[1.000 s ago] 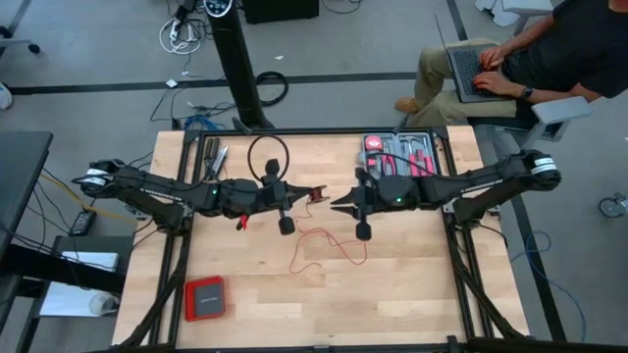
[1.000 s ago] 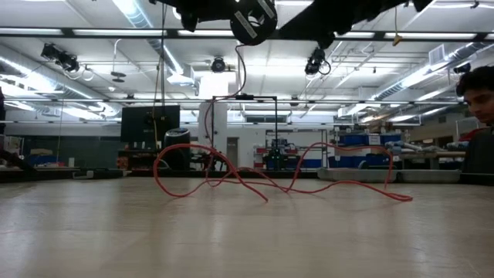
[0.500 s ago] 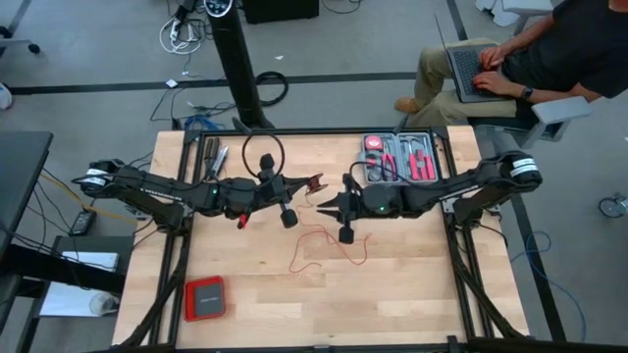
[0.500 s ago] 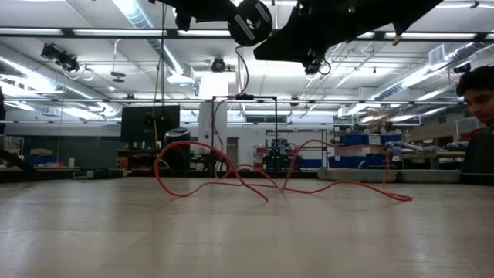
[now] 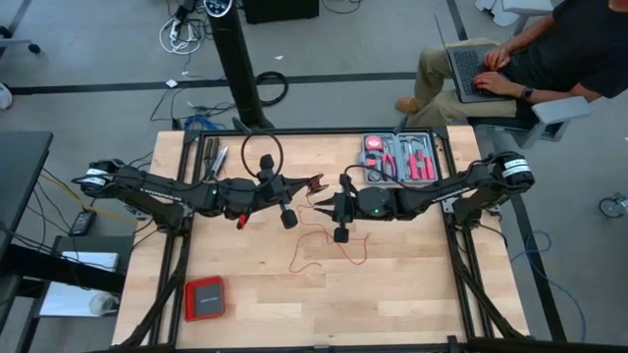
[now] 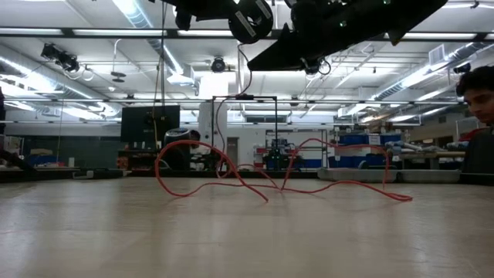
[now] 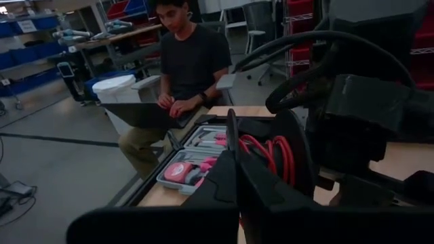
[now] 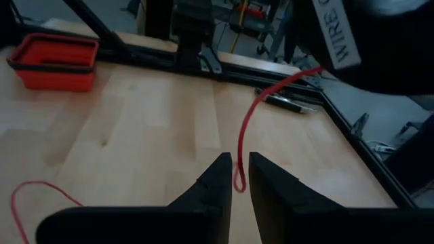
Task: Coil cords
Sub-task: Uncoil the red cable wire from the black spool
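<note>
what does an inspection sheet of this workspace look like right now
surface: wooden table, bare in the near half
job's things: thin red cord in loose loops mid-table, one strand rising toward the arms; not coiled
clutter: grey tool tray at far right edge; flat red box near left corner; hand tools at far left edge
grippers: left pincer shut, red coils by its tips; right pincer narrowly parted with cord in the gap, above table centre
cables: black cable loop over the left arm
surroundings: seated person with laptop beyond the far right corner
</note>
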Controlling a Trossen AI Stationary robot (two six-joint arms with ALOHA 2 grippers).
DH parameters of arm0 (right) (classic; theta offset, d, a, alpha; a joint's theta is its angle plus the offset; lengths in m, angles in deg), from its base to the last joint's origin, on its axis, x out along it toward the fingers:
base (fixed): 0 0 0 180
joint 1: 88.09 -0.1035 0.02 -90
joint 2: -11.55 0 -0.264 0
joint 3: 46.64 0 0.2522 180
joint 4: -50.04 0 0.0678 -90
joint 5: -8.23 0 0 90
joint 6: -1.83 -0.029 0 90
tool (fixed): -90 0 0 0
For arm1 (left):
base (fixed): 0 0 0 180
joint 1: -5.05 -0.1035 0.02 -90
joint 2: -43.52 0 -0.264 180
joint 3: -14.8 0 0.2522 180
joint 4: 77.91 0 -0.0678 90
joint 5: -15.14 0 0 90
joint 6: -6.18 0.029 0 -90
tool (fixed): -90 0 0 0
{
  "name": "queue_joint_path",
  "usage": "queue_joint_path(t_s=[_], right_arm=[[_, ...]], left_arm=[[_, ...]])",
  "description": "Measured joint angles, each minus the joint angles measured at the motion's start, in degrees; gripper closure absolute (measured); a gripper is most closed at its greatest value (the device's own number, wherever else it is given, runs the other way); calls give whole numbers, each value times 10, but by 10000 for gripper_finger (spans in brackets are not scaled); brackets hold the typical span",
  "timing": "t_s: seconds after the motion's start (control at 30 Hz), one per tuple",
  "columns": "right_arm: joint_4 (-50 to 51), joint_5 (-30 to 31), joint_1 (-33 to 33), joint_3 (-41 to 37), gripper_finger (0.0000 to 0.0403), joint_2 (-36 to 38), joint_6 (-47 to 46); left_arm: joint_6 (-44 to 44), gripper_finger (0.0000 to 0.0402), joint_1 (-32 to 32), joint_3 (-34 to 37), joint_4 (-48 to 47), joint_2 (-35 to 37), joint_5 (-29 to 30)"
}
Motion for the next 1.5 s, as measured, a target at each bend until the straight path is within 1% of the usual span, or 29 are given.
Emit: queue_joint_path(t_s=[0.37, 0.6, 0.67, 0.77, 0.87, 1.07, 1.23, 1.4, 1.5], right_arm=[[-3, 6, 0, 0, 358, 0, 7], [-11, 7, 0, 0, 361, -1, 8], [-12, 13, 1, 0, 370, -1, 8], [-8, 25, 0, 0, 395, -1, 8], [18, 63, 0, 0, 396, 0, 6], [95, 136, 1, 0, 400, 31, 7], [147, 205, 1, 0, 401, 78, 17], [189, 253, -12, 0, 402, 135, 31], [193, 277, -27, 0, 402, 165, 42]], left_arm=[[-12, 401, 0, 0, 6, 0, 0], [-12, 401, 0, 0, 31, 0, 0], [-12, 401, 0, 0, 30, 0, 0], [-12, 401, 4, 0, 30, 0, 0], [-11, 401, 7, 0, 25, 0, -4], [-5, 401, 7, 0, -4, 0, -11], [22, 401, 4, 0, -34, 0, 0], [34, 401, 3, 0, -62, 0, 20], [35, 401, 3, 0, -74, 0, 21]])
